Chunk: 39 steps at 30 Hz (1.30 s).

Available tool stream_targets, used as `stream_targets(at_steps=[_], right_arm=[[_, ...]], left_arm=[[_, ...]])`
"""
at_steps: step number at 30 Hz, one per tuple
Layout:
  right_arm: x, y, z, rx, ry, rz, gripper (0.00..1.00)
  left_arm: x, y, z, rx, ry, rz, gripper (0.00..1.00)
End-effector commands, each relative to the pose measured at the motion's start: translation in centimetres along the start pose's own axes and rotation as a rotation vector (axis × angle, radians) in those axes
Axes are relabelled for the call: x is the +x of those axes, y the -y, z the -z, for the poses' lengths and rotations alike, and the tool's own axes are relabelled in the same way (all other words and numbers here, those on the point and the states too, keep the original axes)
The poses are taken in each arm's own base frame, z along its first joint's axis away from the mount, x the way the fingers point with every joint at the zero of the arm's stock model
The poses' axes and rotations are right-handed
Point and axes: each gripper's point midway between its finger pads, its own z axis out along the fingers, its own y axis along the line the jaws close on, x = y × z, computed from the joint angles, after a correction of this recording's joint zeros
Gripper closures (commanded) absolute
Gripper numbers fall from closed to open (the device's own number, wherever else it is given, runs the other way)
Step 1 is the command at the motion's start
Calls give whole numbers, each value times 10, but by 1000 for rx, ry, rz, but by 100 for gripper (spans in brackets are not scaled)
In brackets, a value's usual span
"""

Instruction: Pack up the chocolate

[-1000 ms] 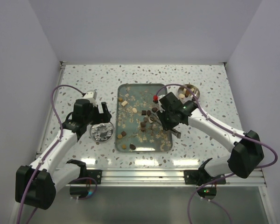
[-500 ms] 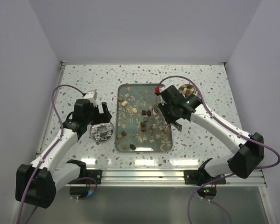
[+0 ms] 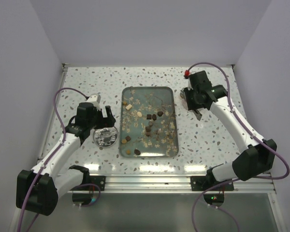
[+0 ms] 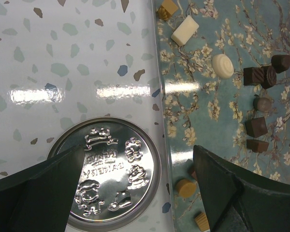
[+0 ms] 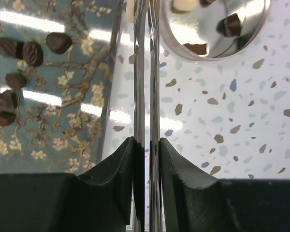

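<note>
A flowered tray [image 3: 150,94] is set in the middle of the bench, and most of the chocolate [image 3: 153,117] is scattered over it, dark and cream pieces. A few more pieces are seen in a shiny metal bowl [image 5: 251,29] just off the tray's far right corner.

The right tool [image 5: 147,145] is clamped on a pair of slim metal tongs [image 5: 141,72], which are held to the right of the tray and pointed at the bowl. The tong tips are cut off by the wrist picture's top edge, so whether anything is pinched there cannot be told.

The left tool [image 4: 139,154] is spread wide with nothing in it, held above a round embossed tin lid [image 4: 111,164] that is laid just beside the tray's left edge.
</note>
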Motion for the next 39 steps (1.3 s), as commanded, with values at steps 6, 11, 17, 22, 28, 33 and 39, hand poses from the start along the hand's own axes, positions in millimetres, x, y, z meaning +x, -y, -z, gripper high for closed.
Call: stream_targets(at_steps=[6, 11, 17, 22, 28, 33, 39], right_arm=[[-37, 56, 8, 80, 89, -71, 74], [-32, 75, 6, 127, 65, -97, 72], [-28, 82, 2, 142, 50, -115, 65], [-26, 84, -1, 150, 42, -110, 62], [-24, 83, -1, 144, 41, -104, 63], [-27, 73, 7, 86, 65, -122, 63], [-22, 36, 20, 7, 78, -83, 63]], left_arm=[[-20, 5, 4, 21, 71, -12, 0], [-19, 5, 3, 18, 66, -13, 0], [-16, 4, 1, 13, 54, -13, 0], [-17, 4, 1, 14, 56, -14, 0], [-17, 3, 0, 11, 52, -13, 0], [-16, 3, -1, 12, 48, -15, 0], [-16, 4, -3, 17, 40, -13, 0]])
